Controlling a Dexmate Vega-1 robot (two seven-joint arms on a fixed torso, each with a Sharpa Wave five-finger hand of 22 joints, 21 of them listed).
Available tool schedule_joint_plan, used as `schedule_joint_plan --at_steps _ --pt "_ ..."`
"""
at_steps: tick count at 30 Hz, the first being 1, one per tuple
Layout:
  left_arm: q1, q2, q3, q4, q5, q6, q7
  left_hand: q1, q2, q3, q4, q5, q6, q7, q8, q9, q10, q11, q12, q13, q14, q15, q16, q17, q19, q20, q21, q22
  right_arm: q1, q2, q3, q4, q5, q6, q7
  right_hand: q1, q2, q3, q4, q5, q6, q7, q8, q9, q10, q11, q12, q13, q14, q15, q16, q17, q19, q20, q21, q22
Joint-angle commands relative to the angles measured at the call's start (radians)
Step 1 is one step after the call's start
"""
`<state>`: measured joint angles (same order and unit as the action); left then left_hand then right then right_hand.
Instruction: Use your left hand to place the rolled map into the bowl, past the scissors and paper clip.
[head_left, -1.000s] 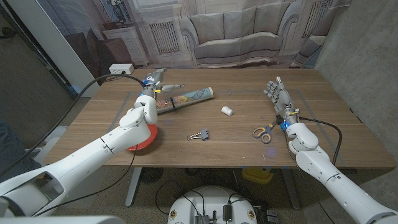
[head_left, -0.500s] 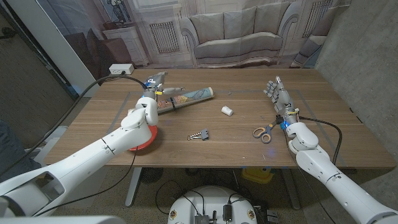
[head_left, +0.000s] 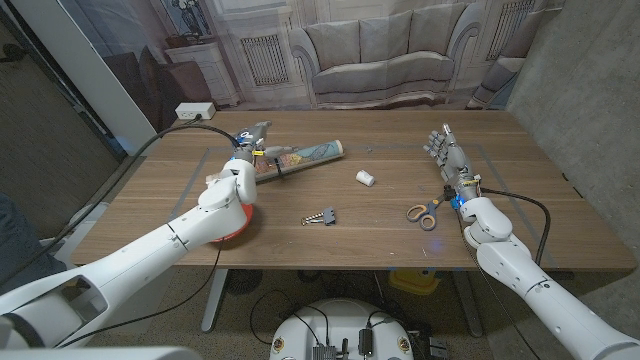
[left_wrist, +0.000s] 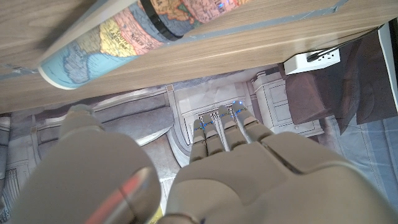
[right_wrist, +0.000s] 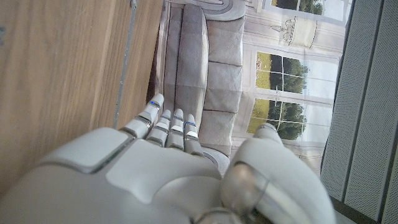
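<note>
**Left hand at the map, no grip yet**

Starting at the left edge of the desk, the red bowl sits near the front, mostly hidden under my left forearm. My left hand is at the near end of the rolled map, fingers straight and apart, holding nothing; the map lies on the desk towards the far edge. I judge the main risk is nudging the roll away as I close, since it can roll freely. The bowl looks shallow, so a long map may tip out. Further right lie the paper clip, a small white roll and the scissors. My right hand stands open and empty by the right edge.
</note>
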<state>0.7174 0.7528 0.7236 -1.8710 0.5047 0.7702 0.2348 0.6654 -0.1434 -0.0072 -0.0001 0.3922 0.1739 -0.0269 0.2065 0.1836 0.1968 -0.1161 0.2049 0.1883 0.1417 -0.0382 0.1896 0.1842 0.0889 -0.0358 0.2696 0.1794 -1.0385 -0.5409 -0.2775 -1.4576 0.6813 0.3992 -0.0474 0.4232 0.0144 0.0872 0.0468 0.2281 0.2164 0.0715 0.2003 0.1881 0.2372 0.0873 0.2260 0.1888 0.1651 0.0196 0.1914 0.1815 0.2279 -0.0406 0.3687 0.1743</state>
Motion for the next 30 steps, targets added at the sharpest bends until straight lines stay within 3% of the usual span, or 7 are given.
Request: schedule_joint_plan --at_steps 1,30 --pt "0.003 -0.014 0.006 0.014 -0.010 0.011 0.012 0.008 0.003 -0.006 -0.004 0.005 0.001 0.001 -0.002 0.004 -0.002 0.001 -0.005 0.004 -0.002 -0.038 0.000 0.002 0.006 -0.042 -0.003 0.004 -0.007 0.003 0.003 0.000 0.008 -0.002 -0.001 0.002 0.004 0.004 -0.008 -0.004 0.011 0.001 0.002 0.006 0.010 0.004 0.002 0.004 0.008 0.001 0.000 0.002 0.007 -0.009 -0.002 0.003" --pt "-0.013 -0.031 0.035 0.066 -0.041 -0.002 0.009 0.011 0.010 -0.015 -0.003 0.009 0.001 0.001 -0.004 0.005 -0.004 0.000 -0.005 0.004 -0.006 -0.045 0.000 0.003 0.001 -0.036 -0.012 0.005 -0.019 -0.009 0.005 -0.015 0.008 -0.015 -0.006 0.010 0.008 0.005 -0.014 -0.006 0.015 -0.002 0.002 0.006 0.012 0.002 0.001 0.004 0.011 0.000 0.000 0.002 0.011 -0.008 -0.010 0.004"
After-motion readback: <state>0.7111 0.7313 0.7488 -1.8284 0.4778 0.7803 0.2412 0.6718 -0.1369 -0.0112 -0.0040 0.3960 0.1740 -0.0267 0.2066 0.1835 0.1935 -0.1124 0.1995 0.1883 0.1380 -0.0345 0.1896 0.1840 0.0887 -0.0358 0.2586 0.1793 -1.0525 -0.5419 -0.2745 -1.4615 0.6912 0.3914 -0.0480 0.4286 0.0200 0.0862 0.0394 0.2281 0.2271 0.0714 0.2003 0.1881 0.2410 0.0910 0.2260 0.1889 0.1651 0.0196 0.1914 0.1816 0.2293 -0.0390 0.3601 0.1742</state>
